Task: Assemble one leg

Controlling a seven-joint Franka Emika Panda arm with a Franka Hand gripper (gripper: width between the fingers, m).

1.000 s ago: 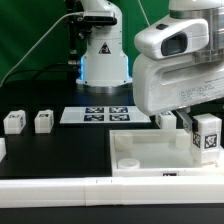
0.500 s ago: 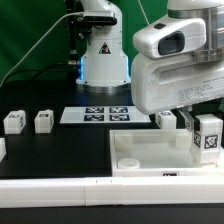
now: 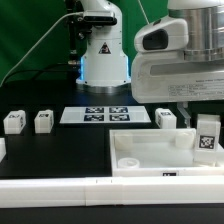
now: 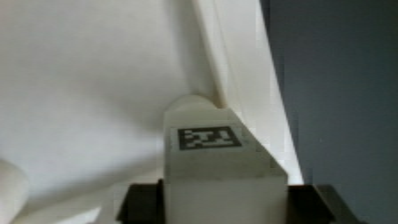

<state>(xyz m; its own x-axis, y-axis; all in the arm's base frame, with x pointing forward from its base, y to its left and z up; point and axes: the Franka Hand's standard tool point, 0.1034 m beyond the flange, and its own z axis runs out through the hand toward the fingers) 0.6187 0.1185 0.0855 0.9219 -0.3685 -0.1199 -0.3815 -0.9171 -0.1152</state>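
Observation:
My gripper point(image 3: 205, 125) is shut on a leg point(image 3: 207, 137), a small white block with a black-and-white tag, held upright over the right corner of the large white square tray-like piece point(image 3: 150, 155). In the wrist view the leg point(image 4: 217, 155) stands between my dark fingers point(image 4: 146, 203), its tag facing the camera, with the tray's white surface point(image 4: 89, 90) beneath it and the tray's raised edge point(image 4: 240, 70) running past it. Two more legs point(image 3: 13, 122) point(image 3: 43, 121) stand at the exterior view's left, and another leg point(image 3: 166, 118) stands behind the tray.
The marker board point(image 3: 95, 114) lies on the black table behind the tray. The arm's base point(image 3: 100, 45) stands at the back. A long white border bar point(image 3: 60, 186) runs along the front. Another white part point(image 3: 1, 148) shows at the exterior view's left edge.
My gripper has turned in place with the leg, which still sits over the tray's right corner.

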